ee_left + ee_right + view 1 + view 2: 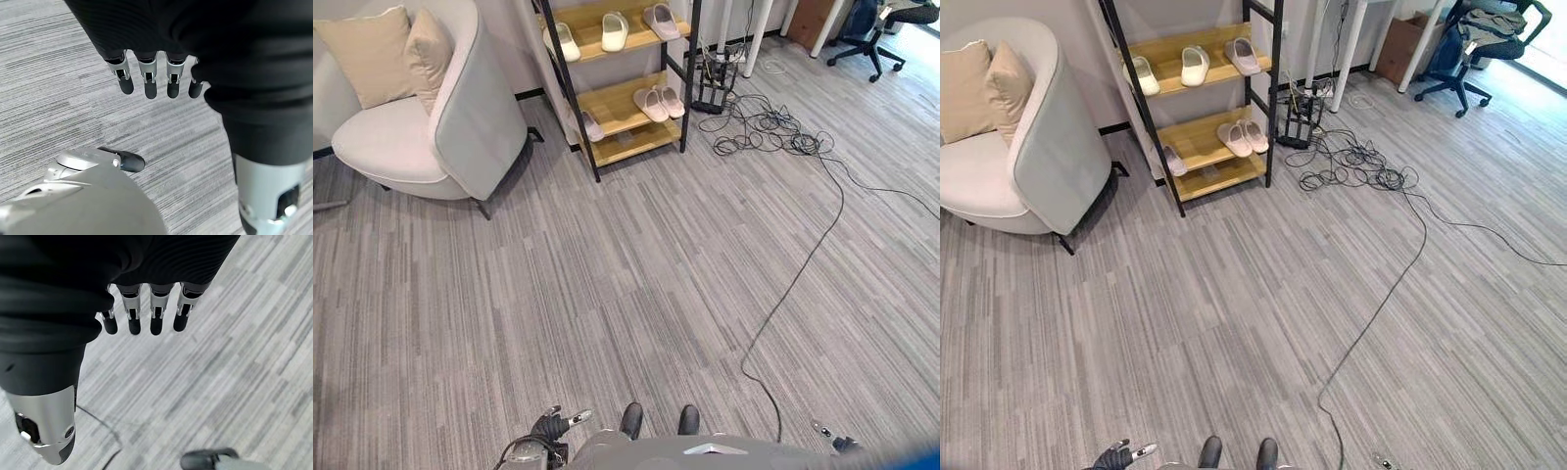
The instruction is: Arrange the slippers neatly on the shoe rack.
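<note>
I see the rack (625, 83) far ahead across the floor (636, 284), black frame with wood shelves. Top visible shelf carries three slippers: a white one (566, 41) at its left end, another white one (615, 30) mid-shelf, and a grey one (662, 20) at its right end, each apart from the next. The shelf below has a pinkish pair (659, 102) side by side and touching near its right end. One more slipper (591, 126) sits at the left of the same shelf, partly behind the frame post. My left hand (151, 78) hangs low near my body, fingers (126, 84) straight and relaxed, thumb (128, 161) apart, holding nothing, only floor past them. My right hand (142, 316) is the same: fingers straight, loose, empty, floor beyond. Both hands are well apart from the rack. An armchair (431, 108) with two cushions (389, 51) stands left of the rack. A tangle of cables (766, 132) lies on the floor right of the rack, one long cable running toward me. An office chair (886, 29) stands in the far right corner.
</note>
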Motion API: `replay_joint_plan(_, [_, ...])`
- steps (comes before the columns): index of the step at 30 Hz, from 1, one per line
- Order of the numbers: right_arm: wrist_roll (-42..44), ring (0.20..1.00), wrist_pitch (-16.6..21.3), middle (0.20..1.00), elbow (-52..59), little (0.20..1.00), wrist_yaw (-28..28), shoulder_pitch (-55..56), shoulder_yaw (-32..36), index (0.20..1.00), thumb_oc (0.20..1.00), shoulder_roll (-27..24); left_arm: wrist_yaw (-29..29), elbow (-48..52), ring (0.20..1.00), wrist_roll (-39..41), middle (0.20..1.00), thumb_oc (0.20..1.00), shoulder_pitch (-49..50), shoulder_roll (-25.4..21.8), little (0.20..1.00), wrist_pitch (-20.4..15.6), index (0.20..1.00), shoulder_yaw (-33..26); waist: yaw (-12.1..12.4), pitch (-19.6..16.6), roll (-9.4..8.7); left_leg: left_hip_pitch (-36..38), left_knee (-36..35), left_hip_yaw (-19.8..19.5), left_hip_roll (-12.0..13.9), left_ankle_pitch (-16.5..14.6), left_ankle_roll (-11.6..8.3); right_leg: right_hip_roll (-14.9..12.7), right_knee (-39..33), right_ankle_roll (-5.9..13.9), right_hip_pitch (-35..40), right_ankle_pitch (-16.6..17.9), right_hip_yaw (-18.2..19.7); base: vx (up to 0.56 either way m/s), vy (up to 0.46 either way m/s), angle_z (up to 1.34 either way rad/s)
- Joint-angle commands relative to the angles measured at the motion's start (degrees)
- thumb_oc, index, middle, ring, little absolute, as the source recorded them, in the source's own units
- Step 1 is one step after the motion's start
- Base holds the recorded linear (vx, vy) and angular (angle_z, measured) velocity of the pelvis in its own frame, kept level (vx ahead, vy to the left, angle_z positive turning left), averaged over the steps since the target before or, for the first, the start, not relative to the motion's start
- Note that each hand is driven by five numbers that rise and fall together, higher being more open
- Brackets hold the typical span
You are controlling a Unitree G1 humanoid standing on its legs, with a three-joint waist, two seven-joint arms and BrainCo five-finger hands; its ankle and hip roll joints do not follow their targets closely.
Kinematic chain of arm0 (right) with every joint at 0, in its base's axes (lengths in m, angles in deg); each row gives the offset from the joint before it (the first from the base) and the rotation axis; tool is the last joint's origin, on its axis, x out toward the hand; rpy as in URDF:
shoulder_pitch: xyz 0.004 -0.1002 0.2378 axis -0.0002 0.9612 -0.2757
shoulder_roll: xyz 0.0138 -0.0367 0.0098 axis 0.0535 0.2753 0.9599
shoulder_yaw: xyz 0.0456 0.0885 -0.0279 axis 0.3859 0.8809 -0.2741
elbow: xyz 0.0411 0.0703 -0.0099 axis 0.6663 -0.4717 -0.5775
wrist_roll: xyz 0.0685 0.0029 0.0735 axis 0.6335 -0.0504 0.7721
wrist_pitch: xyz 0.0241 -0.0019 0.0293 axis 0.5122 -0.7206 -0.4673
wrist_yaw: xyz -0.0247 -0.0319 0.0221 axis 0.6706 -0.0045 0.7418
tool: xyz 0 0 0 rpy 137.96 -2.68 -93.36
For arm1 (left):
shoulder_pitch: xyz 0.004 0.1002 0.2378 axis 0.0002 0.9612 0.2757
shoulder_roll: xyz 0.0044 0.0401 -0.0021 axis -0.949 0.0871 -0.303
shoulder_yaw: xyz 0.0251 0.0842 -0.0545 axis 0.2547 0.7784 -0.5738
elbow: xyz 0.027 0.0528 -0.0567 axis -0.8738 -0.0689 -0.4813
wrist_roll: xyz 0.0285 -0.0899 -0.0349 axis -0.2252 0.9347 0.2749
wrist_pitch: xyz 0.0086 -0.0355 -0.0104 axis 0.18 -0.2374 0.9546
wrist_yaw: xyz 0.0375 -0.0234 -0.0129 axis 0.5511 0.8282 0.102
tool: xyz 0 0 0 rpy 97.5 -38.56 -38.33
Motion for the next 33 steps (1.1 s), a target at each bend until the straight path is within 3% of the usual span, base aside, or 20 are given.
replay_joint_plan(1, [-0.24, 1.000, 0.90, 1.000, 1.00, 1.000, 0.25, -0.09, -0.17, 1.000, 1.000, -3.06, -0.16, -1.08, 1.000, 0.38, 1.000, 1.000, -3.69, 0.40, 1.000, -0.83, 1.000, -0.16, 0.86, 3.05, -0.34, -7.51, 16.98, 1.50, 5.37, 8.14, 0.56, -2.76, 5.74, 2.83, 1.02, -4.35, 1.10, 0.08, -0.206, 0.07])
replay_joint_plan(2, [-1.66, 1.000, 0.47, 1.000, 1.23, 1.000, 0.37, -1.02, -1.87, 1.000, 1.000, -3.41, -0.43, -0.53, 1.000, 0.47, 1.000, 1.000, -4.05, 0.27, 1.000, -0.81, 1.000, 0.26, 1.81, 4.08, -1.16, -12.76, 22.34, 2.86, 3.39, 6.38, 2.50, -3.28, 6.13, 2.52, 1.29, -4.91, 1.92, 0.12, -0.174, -0.08])
replay_joint_plan(3, [-3.22, 1.000, 0.27, 1.000, 1.44, 1.000, 0.57, -1.24, -2.86, 1.000, 1.000, -3.61, -0.44, -0.43, 1.000, 0.63, 1.000, 1.000, -3.84, 0.54, 1.000, -0.91, 1.000, 0.29, 2.51, 4.16, -1.19, -15.46, 23.14, 3.05, 1.70, 4.41, 2.71, -3.62, 6.05, 2.77, 1.65, -5.33, 2.11, 0.28, -0.096, -0.35])
replay_joint_plan(4, [-5.35, 1.000, 0.05, 1.000, 1.91, 1.000, 0.57, -1.12, -4.00, 1.000, 1.000, -3.53, -0.38, -0.61, 1.000, 0.47, 1.000, 1.000, -3.18, 1.00, 1.000, -0.83, 1.000, 0.09, 3.75, 3.90, -1.04, -17.13, 19.59, 3.86, -0.96, 0.82, 2.90, -3.91, 5.64, 3.35, 3.14, -6.34, 2.51, 0.32, 0.016, -0.39])
replay_joint_plan(5, [-5.84, 1.000, -0.03, 1.000, 2.24, 1.000, 0.52, -1.22, -3.97, 1.000, 1.000, -3.62, -0.30, -1.03, 1.000, -0.02, 1.000, 1.000, -2.58, 1.29, 1.000, -0.75, 1.000, -0.15, 4.49, 3.60, -0.94, -17.04, 16.68, 4.11, -2.26, 0.50, 3.02, -3.91, 5.37, 3.81, 4.19, -6.55, 2.66, 0.27, 0.031, -0.27])
replay_joint_plan(6, [-5.84, 1.000, -0.03, 1.000, 2.24, 1.000, 0.52, -1.22, -3.97, 1.000, 1.000, -3.62, -0.30, -1.03, 1.000, -0.02, 1.000, 1.000, -2.58, 1.29, 1.000, -0.75, 1.000, -0.15, 4.49, 3.60, -0.94, -17.04, 16.68, 4.11, -2.26, 0.50, 3.02, -3.91, 5.37, 3.81, 4.19, -6.55, 2.66, 0.33, 0.081, -0.21])
replay_joint_plan(7, [-6.10, 1.000, -0.05, 1.000, 2.71, 1.000, 0.38, -2.00, -4.16, 1.000, 1.000, -3.99, -0.28, -2.04, 1.000, -1.43, 1.000, 1.000, -1.41, 1.60, 1.000, -0.54, 1.000, -0.59, 6.09, 2.44, -0.38, -19.41, 10.66, 5.99, -5.10, 4.25, 3.01, -2.57, 4.63, 4.30, 6.66, -7.27, 2.99, 0.39, 0.137, -0.26])
replay_joint_plan(8, [-6.40, 1.000, -0.10, 1.000, 2.88, 1.000, 0.12, -2.54, -4.17, 1.000, 1.000, -4.07, -0.01, -3.22, 1.000, -1.66, 1.000, 1.000, -0.95, 1.57, 1.000, -0.32, 1.000, -1.33, 7.81, 1.98, -0.42, -20.47, 7.93, 6.44, -6.26, 6.46, 2.94, -2.00, 4.96, 4.43, 7.90, -8.34, 4.57, 0.50, 0.194, -0.18])
replay_joint_plan(11, [-7.25, 1.000, -0.11, 1.000, 3.32, 1.000, -0.34, -2.21, -3.97, 1.000, 1.000, -3.20, 0.44, -4.98, 1.000, -2.05, 1.000, 1.000, 0.39, 0.40, 1.000, 0.32, 1.000, -3.13, 8.33, 0.64, -1.86, -16.69, 5.73, 4.51, -6.62, 5.57, 5.04, -2.68, 8.55, 5.39, 8.16, -9.23, 5.31, 0.39, 0.161, -1.07])
replay_joint_plan(12, [-7.19, 1.000, -0.32, 1.000, 3.36, 1.000, -0.77, -1.71, -3.79, 1.000, 1.000, -2.24, 0.05, -5.20, 1.000, -2.42, 1.000, 1.000, 0.13, -0.68, 1.000, 0.32, 1.000, -4.12, 7.91, 0.21, -2.91, -14.81, 6.16, 3.38, -7.12, 4.39, 6.10, -3.70, 13.59, 7.46, 6.73, -7.48, 5.27, 0.48, 0.281, -0.82])
replay_joint_plan(14, [-6.40, 1.000, -1.15, 1.000, 2.91, 1.000, -1.67, -0.87, -3.10, 1.000, 1.000, -0.51, -0.26, -4.28, 1.000, -2.26, 1.000, 1.000, -0.40, -2.02, 1.000, 0.10, 1.000, -4.62, 6.79, 0.19, -3.74, -11.32, 5.66, 2.43, -8.13, 2.43, 8.44, -6.13, 24.47, 11.43, 3.09, 2.14, 6.01, 0.37, 0.312, -0.11])
replay_joint_plan(15, [-6.21, 1.000, -1.33, 1.000, 2.81, 1.000, -1.78, -0.91, -3.05, 1.000, 1.000, -0.03, -0.38, -3.88, 1.000, -2.29, 1.000, 1.000, -0.81, -2.41, 1.000, 0.07, 1.000, -4.60, 6.57, 0.36, -3.40, -10.09, 5.56, 2.05, -7.87, 1.78, 9.12, -7.14, 29.73, 12.40, 0.80, 5.76, 5.64, 0.26, 0.327, 0.31])
replay_joint_plan(16, [-5.93, 1.000, -1.53, 1.000, 2.48, 1.000, -1.68, -0.18, -2.90, 1.000, 1.000, 0.64, -1.14, -2.90, 1.000, -2.35, 1.000, 1.000, -1.13, -2.85, 1.000, -0.01, 1.000, -4.20, 5.86, 1.12, -1.82, -7.53, 5.19, 0.88, -7.23, 0.87, 10.75, -9.80, 39.09, 13.93, -1.86, 13.12, 3.30, 0.26, 0.319, 0.59])
replay_joint_plan(19, [-5.69, 1.000, -1.54, 1.000, 2.48, 1.000, -1.44, -0.20, -2.77, 1.000, 1.000, 1.50, -1.75, -2.07, 1.000, -2.13, 1.000, 1.000, -2.96, -4.07, 1.000, -0.15, 1.000, -3.33, 4.80, 2.07, 0.15, -3.26, 4.07, -1.27, -5.72, -0.75, 11.96, -12.60, 47.71, 12.82, -6.96, 12.28, -0.04, 0.29, 0.234, 0.18])
replay_joint_plan(20, [-5.65, 1.000, -1.36, 1.000, 2.33, 1.000, -1.38, 0.02, -2.87, 1.000, 1.000, 1.75, -1.75, -2.00, 1.000, -1.76, 1.000, 1.000, -3.65, -4.50, 1.000, -0.36, 1.000, -3.32, 4.43, 2.35, 0.20, -2.06, 4.06, -1.54, -5.44, -1.37, 11.99, -13.64, 46.14, 12.52, -7.85, 11.35, -1.08, 0.39, 0.025, -0.01])
replay_joint_plan(21, [-5.76, 1.000, -1.36, 1.000, 2.20, 1.000, -1.29, 0.11, -3.35, 1.000, 1.000, 1.98, -1.76, -1.78, 1.000, -1.33, 1.000, 1.000, -4.28, -5.05, 1.000, -0.59, 1.000, -3.29, 4.07, 2.88, -0.10, -0.18, 4.15, -1.98, -4.69, -2.76, 11.30, -14.28, 38.75, 10.66, -9.40, 6.36, -2.29, 0.38, -0.061, 0.07])
replay_joint_plan(24, [-5.35, 1.000, -1.68, 1.000, 1.39, 1.000, -1.50, -0.05, -3.60, 1.000, 1.000, 1.78, -2.25, -2.27, 1.000, -1.81, 1.000, 1.000, -5.52, -5.13, 1.000, -1.11, 1.000, -2.90, 1.85, 3.09, -0.88, 3.43, 2.93, -5.99, -4.49, -5.03, 9.37, -11.12, 19.07, 10.40, -11.89, 4.91, 2.04, 0.44, -0.127, 0.52])
replay_joint_plan(26, [-5.46, 1.000, -1.95, 1.000, 0.33, 1.000, -1.71, 0.28, -3.69, 1.000, 1.000, 1.37, -2.26, -3.38, 1.000, -2.09, 1.000, 1.000, -6.32, -4.71, 1.000, -1.16, 1.000, -2.45, 0.32, 2.77, -0.91, 5.35, 2.62, -7.67, -3.93, -6.28, 8.43, -9.35, 14.52, 11.08, -12.59, 5.57, 4.55, 0.37, -0.060, 1.25])
replay_joint_plan(29, [-5.84, 1.000, -2.07, 1.000, -0.37, 1.000, -1.15, 0.88, -3.57, 1.000, 1.000, 1.27, -1.87, -4.52, 1.000, -2.41, 1.000, 1.000, -5.17, -4.28, 1.000, -0.80, 1.000, -2.80, 0.94, 1.30, -2.06, 5.54, 3.01, -9.15, -3.32, -6.38, 7.23, -7.52, 11.66, 9.91, -9.71, 4.03, 4.48, 0.24, -0.114, 0.70])
replay_joint_plan(33, [-5.90, 1.000, -0.88, 1.000, 1.52, 1.000, -0.72, 0.10, -4.57, 1.000, 1.000, 0.28, -1.38, -5.72, 1.000, -2.63, 1.000, 1.000, -3.60, -3.80, 1.000, -0.44, 1.000, -3.52, 2.52, -1.43, -3.55, 6.29, 1.50, -12.11, 1.58, -4.06, 3.39, -3.78, 9.08, 7.11, -6.85, 0.12, 1.01, 0.24, -0.250, 0.37])
